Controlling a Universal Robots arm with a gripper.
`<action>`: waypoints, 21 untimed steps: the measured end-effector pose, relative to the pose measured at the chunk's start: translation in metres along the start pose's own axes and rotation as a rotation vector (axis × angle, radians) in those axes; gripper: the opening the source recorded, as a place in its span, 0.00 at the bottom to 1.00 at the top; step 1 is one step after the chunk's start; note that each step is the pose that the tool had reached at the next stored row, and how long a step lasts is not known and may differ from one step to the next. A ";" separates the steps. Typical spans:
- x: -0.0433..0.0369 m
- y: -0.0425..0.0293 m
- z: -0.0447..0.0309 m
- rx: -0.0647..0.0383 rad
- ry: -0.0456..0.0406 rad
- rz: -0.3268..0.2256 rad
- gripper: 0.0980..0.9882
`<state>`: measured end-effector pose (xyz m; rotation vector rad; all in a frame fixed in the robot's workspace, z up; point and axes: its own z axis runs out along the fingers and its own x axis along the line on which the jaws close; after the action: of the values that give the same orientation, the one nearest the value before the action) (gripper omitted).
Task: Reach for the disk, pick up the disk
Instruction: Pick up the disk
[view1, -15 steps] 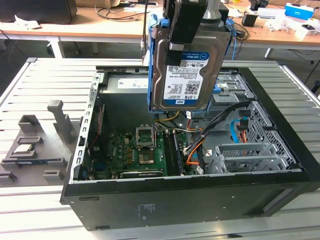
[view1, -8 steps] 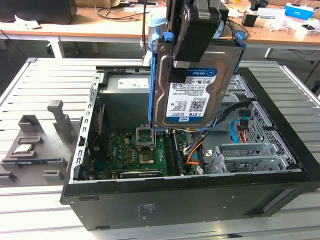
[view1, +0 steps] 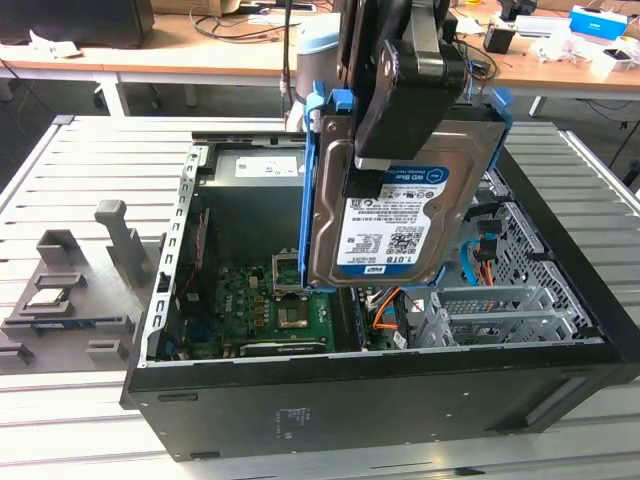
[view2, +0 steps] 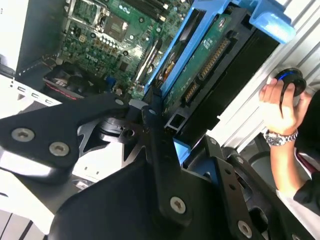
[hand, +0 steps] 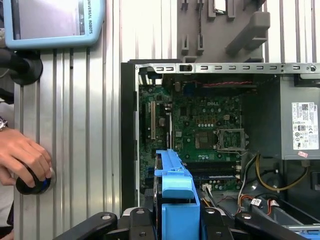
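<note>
Gripping the disk (view1: 385, 225), the black gripper (view1: 400, 130) has its fingers closed on the drive's upper edge and holds it upright, clear above the open computer case (view1: 400, 390). In the exterior view the disk hangs at the frame's centre, its white-and-blue label facing the camera and blue plastic rails running down both long edges. Below it, toward 7 o'clock, lies the green motherboard (view1: 270, 310) with its square processor socket (view1: 288, 275); toward 4 o'clock sit the metal drive cage (view1: 500, 310) and orange cables (view1: 388, 305).

In the second wrist view the disk's green circuit-board underside (view2: 207, 55) and its connector show between the blue rails, with the black gripper linkage beneath.

In the first wrist view the blue rail (hand: 175, 200) rises between the gripper's arms, over the motherboard.

A grey fixture tray (view1: 70, 290) rests on the slatted metal table (view1: 80, 160) at 9 o'clock of the case in the exterior view. A person's hand (hand: 22, 157) rests on a black knob on the table, beside the case, and wears a wristwatch (view2: 280, 136).
</note>
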<state>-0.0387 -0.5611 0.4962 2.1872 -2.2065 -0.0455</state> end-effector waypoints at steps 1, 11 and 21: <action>0.0006 -0.0040 -0.0001 0.000 -0.0001 0.000 0.30; 0.0004 -0.0555 -0.0020 -0.006 0.0001 -0.001 0.30; -0.0001 -0.1156 -0.0043 -0.014 0.0002 -0.001 0.30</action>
<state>0.0769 -0.5621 0.4954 2.1810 -2.1979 -0.0610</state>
